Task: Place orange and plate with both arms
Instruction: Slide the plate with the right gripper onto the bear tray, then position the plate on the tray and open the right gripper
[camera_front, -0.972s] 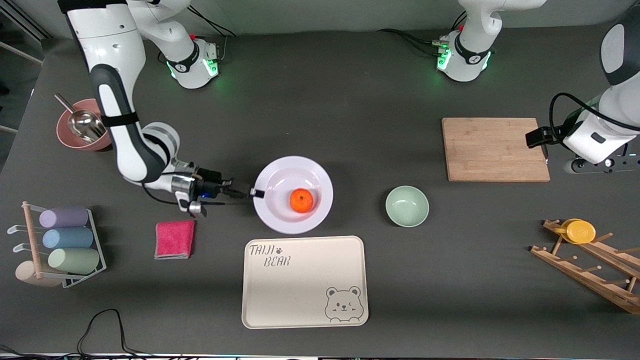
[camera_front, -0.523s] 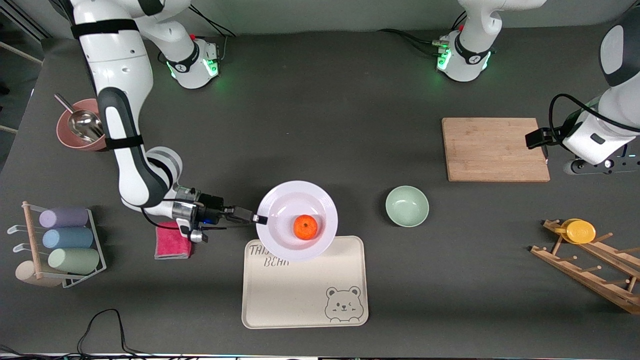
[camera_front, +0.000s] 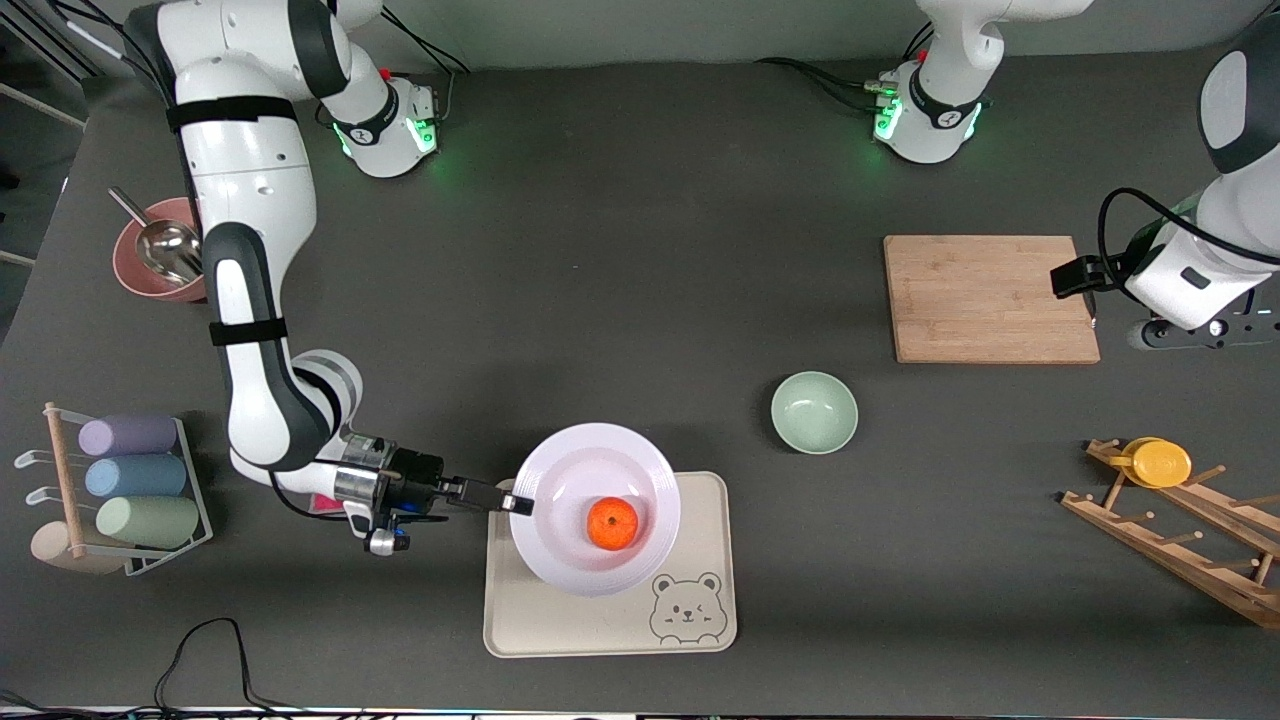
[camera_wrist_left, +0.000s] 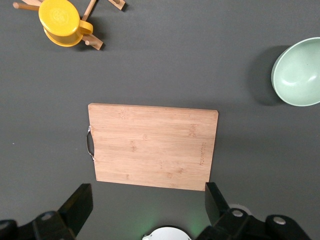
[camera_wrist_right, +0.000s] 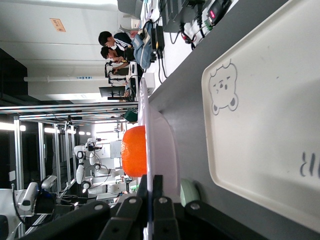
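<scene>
I have the right gripper (camera_front: 508, 499) pinched shut on the rim of the plate (camera_front: 560, 470), at the edge facing the right arm's end of the table. The plate hangs level above the tray (camera_front: 700, 490), over the middle of the tray's edge nearest the arms' bases. The orange (camera_front: 611, 524) sits in the plate's shallow centre.

To do this step well, I judge I should keep the plate flat so the orange cannot roll, bring it over the tray's middle, lower slowly until the base touches, and only then release the rim.

The left gripper (camera_wrist_left: 145, 210) waits high over the table at the cutting board's edge, its fingers spread wide and holding nothing.

Writing: the tray carries a printed bear face (camera_front: 686, 608) at its corner nearest the front camera toward the left arm's end. In the right wrist view a fragment of lettering (camera_wrist_right: 306, 165) shows on the tray, too partial for me to read.
</scene>
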